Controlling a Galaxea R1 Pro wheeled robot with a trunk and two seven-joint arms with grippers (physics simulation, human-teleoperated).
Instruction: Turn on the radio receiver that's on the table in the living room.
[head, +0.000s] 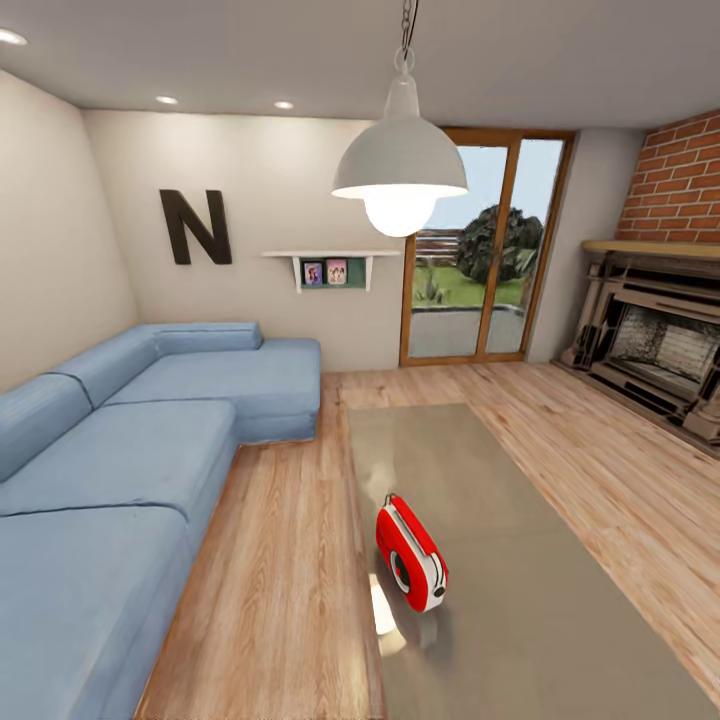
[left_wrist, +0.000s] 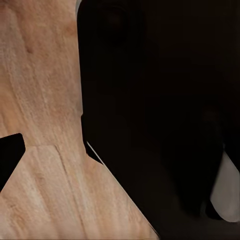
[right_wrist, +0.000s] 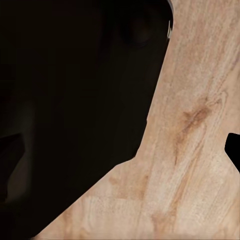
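The living room has a light wood plank floor (head: 290, 560), beige walls and a white ceiling with small round lights. A long blue sofa (head: 130, 450) with a corner bend runs along the side from 7 o'clock up to 10 o'clock in the head view. A long low bench (head: 560, 620) with a smooth shiny grey-beige top stretches from the middle of the head view down to 5 o'clock. A red brick wall with a dark fireplace (head: 655, 345) stands at 3 o'clock. Tall glass doors (head: 485, 250) in a wood frame sit at 1 o'clock, with green grass and a bush outside. A white dome lamp (head: 400, 165) hangs on a chain at 12 o'clock. A big dark letter N (head: 195, 227) is on the far wall at 11 o'clock. Beside it is a small white shelf (head: 330, 265) with two little pictures.

The small shiny red radio (head: 410, 553) with white trim and a thin top handle stands on the bench, near the bench's left edge, at about 6 o'clock. Its round dark dial faces the camera.

Both wrist views show wood floor and big dark shapes. I cannot tell if the left hand or the right hand is open or closed.
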